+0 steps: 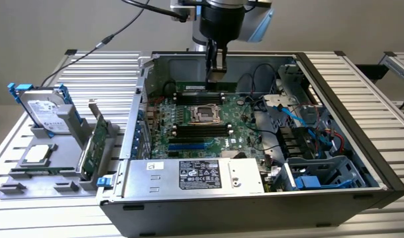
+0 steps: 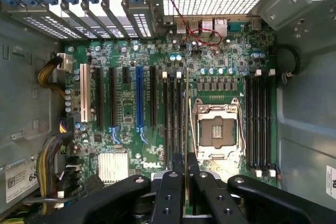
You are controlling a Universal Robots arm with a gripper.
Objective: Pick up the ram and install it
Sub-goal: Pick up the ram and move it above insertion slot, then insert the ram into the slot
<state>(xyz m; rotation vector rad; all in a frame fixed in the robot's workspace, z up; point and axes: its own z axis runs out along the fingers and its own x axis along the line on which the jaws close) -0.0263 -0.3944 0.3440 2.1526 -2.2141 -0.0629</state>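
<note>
gripper [image 1: 215,78] is clamping the long thin green ram stick [image 1: 198,88] over black memory slots [image 2: 172,114]; should be holding it square, pressing evenly.

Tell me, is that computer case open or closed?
Open. The computer case is uncovered on top: the motherboard lies in plain view, and the gripper, shut on the ram, reaches inside.

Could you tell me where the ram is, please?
In the exterior view the ram sits in the gripper inside the open case, at the memory slots beyond the CPU socket.
</note>
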